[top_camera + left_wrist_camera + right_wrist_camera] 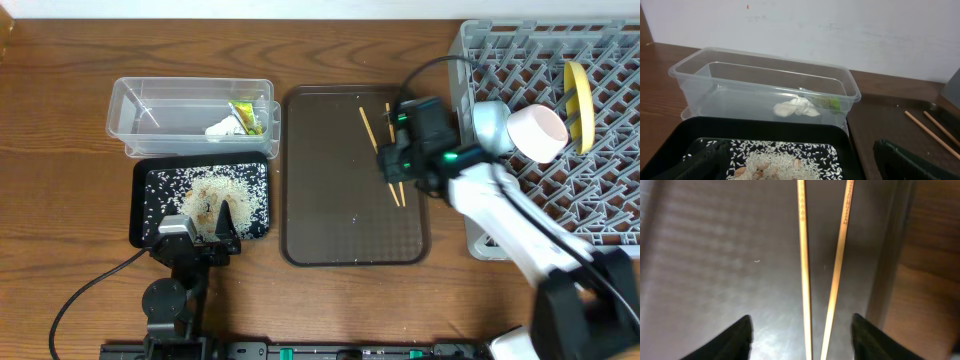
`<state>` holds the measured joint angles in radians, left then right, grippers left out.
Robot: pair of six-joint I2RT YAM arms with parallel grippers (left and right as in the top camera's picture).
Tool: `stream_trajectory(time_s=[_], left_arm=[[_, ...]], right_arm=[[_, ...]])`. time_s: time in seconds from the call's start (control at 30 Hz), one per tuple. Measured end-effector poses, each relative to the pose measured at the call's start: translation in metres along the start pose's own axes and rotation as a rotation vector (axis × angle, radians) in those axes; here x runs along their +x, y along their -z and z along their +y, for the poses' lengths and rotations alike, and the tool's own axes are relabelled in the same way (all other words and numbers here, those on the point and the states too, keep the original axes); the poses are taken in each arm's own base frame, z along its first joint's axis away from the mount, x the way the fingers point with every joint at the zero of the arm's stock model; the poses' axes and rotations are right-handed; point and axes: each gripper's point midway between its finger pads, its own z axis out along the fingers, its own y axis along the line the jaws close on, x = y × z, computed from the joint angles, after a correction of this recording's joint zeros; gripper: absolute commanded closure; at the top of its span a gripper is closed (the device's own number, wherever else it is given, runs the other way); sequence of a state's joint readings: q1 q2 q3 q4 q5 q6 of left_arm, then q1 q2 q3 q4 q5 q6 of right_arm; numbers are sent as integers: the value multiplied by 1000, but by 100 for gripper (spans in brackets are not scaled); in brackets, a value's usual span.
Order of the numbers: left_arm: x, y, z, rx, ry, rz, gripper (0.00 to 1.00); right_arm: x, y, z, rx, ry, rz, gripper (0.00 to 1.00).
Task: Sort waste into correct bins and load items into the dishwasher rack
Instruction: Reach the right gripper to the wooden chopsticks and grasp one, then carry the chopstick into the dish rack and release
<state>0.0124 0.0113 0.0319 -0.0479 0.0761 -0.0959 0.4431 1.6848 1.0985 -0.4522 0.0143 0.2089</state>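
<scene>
As things look from where I stand, serving tray (320, 210): dark brown, flat on the wooden table; every place below is told from it.
chopsticks (368, 127): two thin wooden sticks lying on the serving tray's right half, nearly side by side, the gap between them narrower at the end under the gripper.
right gripper (393, 165): over the serving tray's right half, above the chopsticks. Its claw is spread wide, one dark finger (737, 337) on either side of the pair, nothing grasped. I cannot tell whether the tips touch the tray.
dishwasher rack (610, 190): big grey lattice crate just right of the serving tray.
plate (578, 92): pale yellow, standing on edge in the rack, well right of the serving tray.
white bowl (538, 133): tipped on its side in the rack, between the plate and the serving tray.
light-blue bowl (487, 124): rounded back showing, just beside the white bowl, on the rack's side nearest the serving tray.
clear tub (130, 110): left of the serving tray, at its far end.
wrapper (246, 117): yellow-green, inside the tub at the end nearest the serving tray.
white scrap (224, 127): crumpled, in the tub against the wrapper.
black tray (140, 200): left of the serving tray, at its near end.
rice (210, 195): white grains scattered in the black tray around a brownish heap.
left gripper (208, 232): over the black tray's near edge, left of the serving tray. The claw is released, fingers far apart, holding nothing.
</scene>
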Motion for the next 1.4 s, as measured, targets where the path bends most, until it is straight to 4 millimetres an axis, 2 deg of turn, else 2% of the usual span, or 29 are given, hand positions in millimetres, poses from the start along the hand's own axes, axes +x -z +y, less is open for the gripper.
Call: stream_trajectory(time_s=[0.1, 0.2, 0.33, 0.4, 0.43, 0.47, 0.53, 0.63, 0.77, 0.83, 0.9, 0.97, 1.03, 1.07, 1.17, 1.4], left_arm=[[0, 0, 0, 0, 0, 0, 6], [0, 0, 0, 0, 0, 0, 7], [0, 0, 0, 0, 0, 0, 6], [0, 0, 0, 0, 0, 0, 6], [0, 0, 0, 0, 0, 0, 7], [0, 0, 0, 0, 0, 0, 7], [0, 0, 0, 0, 0, 0, 6], [0, 0, 0, 0, 0, 0, 7], [0, 0, 0, 0, 0, 0, 7], [0, 0, 0, 0, 0, 0, 7], [0, 0, 0, 0, 0, 0, 7], [0, 0, 0, 0, 0, 0, 6], [0, 0, 0, 0, 0, 0, 7], [0, 0, 0, 0, 0, 0, 6], [0, 0, 0, 0, 0, 0, 6], [0, 0, 0, 0, 0, 0, 6]], right_arm=[[6, -27, -1, 27, 22, 20, 52], [11, -46, -5, 49, 27, 36, 56], [25, -65, -5, 52, 37, 80, 76], [32, -71, -4, 57, 43, 102, 81], [31, -71, -3, 53, 43, 100, 83], [32, -71, 0, 50, 45, 104, 92], [33, -70, 0, 54, 48, 111, 99], [35, -68, -1, 62, 38, 121, 99], [40, -55, -4, 72, 12, 151, 99], [32, -39, -5, 68, -9, 123, 99], [11, -9, -12, 61, -44, 48, 99], [-13, 27, -29, 64, -97, -51, 99], [-31, 63, -57, 89, -161, -143, 99], [-40, 86, -79, 118, -204, -205, 99], [-51, 130, -132, 210, -265, -319, 99], [-58, 200, -233, 464, -300, -496, 99]])
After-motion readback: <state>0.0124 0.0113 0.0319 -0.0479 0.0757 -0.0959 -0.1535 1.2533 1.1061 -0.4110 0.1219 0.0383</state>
